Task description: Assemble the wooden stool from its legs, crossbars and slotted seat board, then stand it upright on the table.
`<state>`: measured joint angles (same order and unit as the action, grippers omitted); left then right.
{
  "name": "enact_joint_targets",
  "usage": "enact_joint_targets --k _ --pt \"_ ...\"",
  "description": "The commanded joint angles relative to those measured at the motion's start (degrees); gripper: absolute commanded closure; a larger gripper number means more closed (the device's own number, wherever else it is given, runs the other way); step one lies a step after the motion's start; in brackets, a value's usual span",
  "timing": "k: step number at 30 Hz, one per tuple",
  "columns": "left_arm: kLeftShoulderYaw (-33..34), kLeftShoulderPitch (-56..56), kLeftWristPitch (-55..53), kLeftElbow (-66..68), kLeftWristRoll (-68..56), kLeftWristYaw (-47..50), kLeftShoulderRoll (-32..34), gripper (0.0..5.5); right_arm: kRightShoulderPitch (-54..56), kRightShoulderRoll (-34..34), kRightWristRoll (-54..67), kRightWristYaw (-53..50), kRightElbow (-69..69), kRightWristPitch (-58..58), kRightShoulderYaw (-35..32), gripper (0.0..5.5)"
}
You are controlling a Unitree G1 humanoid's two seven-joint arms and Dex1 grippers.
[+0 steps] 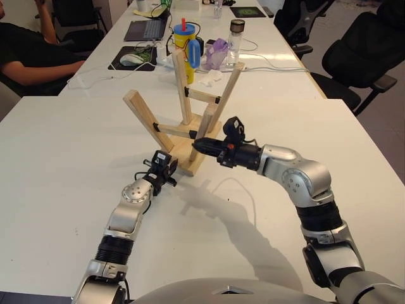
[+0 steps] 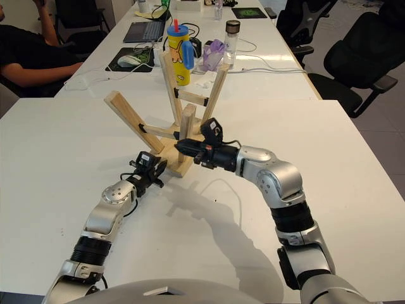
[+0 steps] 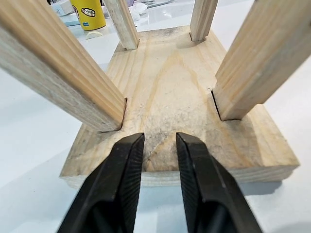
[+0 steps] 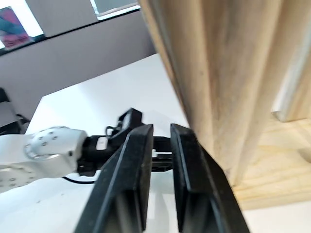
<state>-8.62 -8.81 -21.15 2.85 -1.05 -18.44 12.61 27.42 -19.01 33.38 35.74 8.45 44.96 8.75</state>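
The pale slotted seat board point(image 3: 175, 92) and square legs point(image 3: 63, 68) are raw wood, matt, rough-grained. The left gripper's point(image 3: 159, 138) black fingers point(image 3: 129, 179) look like matt, finely ribbed plastic. The white table point(image 1: 57, 190) is smooth, slightly glossy.

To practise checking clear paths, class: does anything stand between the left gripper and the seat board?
Nothing visible does. The left gripper sits right at the seat board's near edge, pointing between two legs that stand off to either side of it.

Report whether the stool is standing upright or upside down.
Upside down. The stool has its seat board down on the table, with its legs pointing up.
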Motion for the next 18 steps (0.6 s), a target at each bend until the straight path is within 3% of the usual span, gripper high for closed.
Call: enact_joint_targets --k 1,10,15,18 --pt "-5.1 4.4 -10.2 -0.6 -0.2 -4.8 1.4 4.25 0.0 -0.8 -3.6 -2.7 -1.4 -0.9 -1.4 4.85" --pt "-9.0 3.1 -18.7 -8.2 -2.6 -9.4 3.2 4.25 -2.0 -1.3 -6.6 -2.6 -1.3 -1.9 -1.5 4.85" --pt "-6.6 3.3 -20.7 -13.5 -3.8 -6.5 1.6 4.25 -2.7 -2.8 -8.8 -1.6 -3.2 -3.8 -1.7 4.85" --pt "-0.1 5.8 -19.9 -18.5 -4.5 -2.8 1.6 4.25 -5.2 -4.6 -9.6 0.4 -2.4 -3.5 -0.3 4.85"
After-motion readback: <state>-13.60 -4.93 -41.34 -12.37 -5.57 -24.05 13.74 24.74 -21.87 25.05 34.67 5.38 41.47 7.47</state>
